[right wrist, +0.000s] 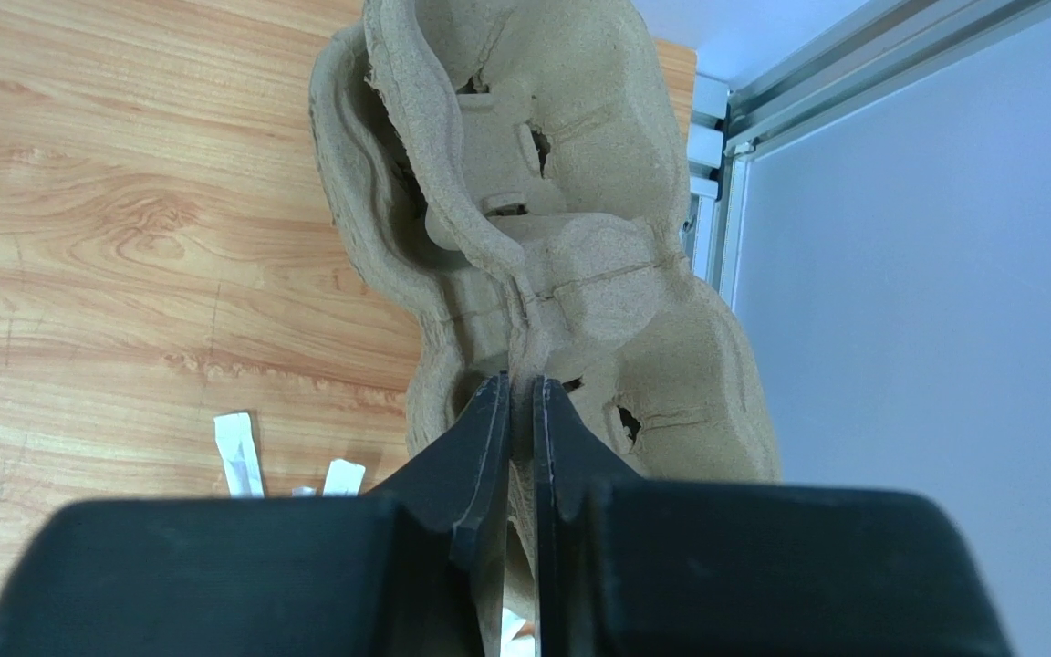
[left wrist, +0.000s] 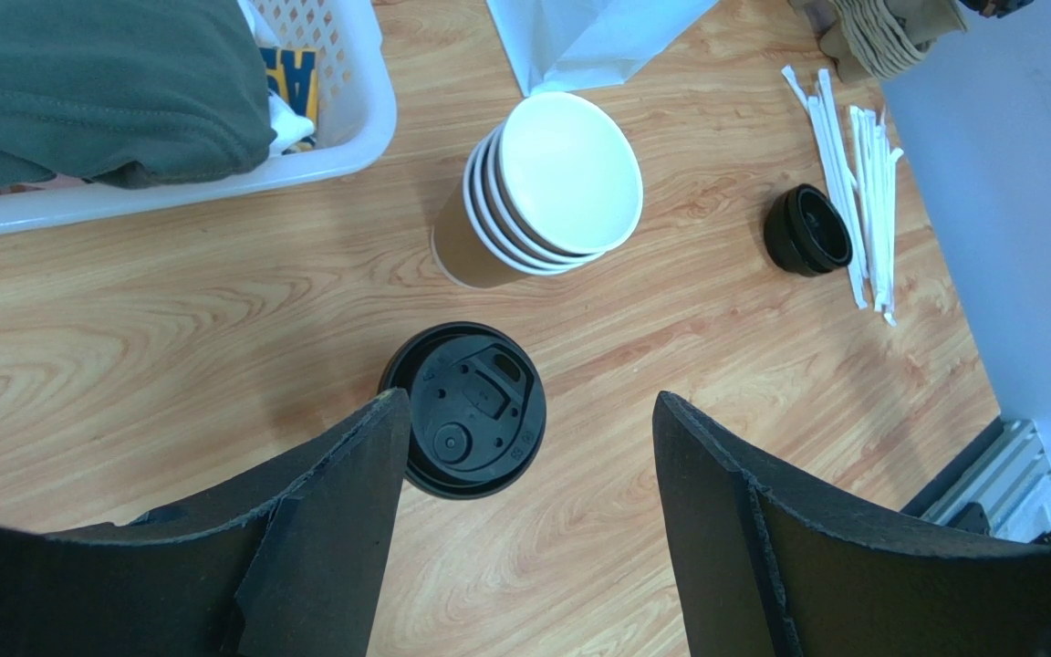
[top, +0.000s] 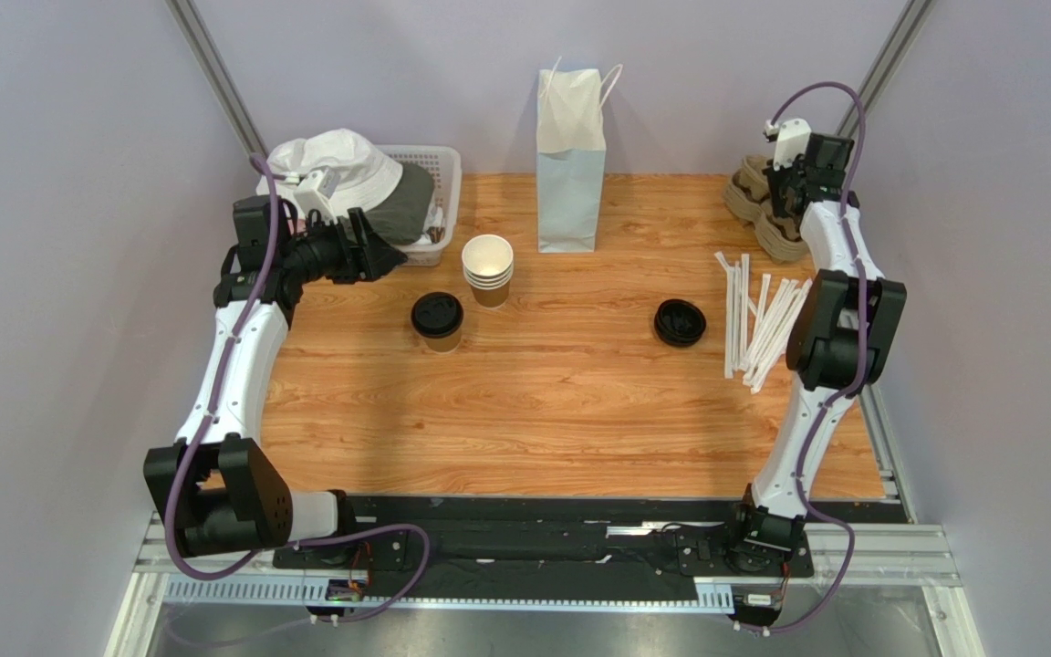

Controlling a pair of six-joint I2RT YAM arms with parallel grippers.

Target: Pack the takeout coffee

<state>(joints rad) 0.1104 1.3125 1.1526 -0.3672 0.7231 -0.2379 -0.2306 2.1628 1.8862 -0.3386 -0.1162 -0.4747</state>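
The wooden table (top: 572,411) fills the workspace between grey walls; at its far edge, near the middle, a white paper bag (top: 571,164) stands upright with its handles up; in the far left corner sits a white basket (top: 443,162) holding a white hat (top: 332,162) and a dark green cloth (top: 411,199).

In the far right corner lies a pile of cardboard cup carriers (right wrist: 586,274); the right gripper (right wrist: 519,390) is on them, its jaws drawn to a narrow slit and pinching a thin ridge of the top carrier.

The left gripper (left wrist: 528,418) hovers above the table just in front of the basket, jaws spread wide and holding nothing.

A stack of paper cups (top: 487,267), brown with white rims, stands in front of the bag and slightly to its left; the takeout coffee (top: 437,320), a brown cup under a black lid, stands upright on the table just to the near left of that stack, apart from it; in the left wrist view it lies below the open jaws, closer to the left finger than the right.

A loose black lid (top: 679,323) rests right of centre; just beside it, further right, lies a loose bundle of white straws (top: 757,322).
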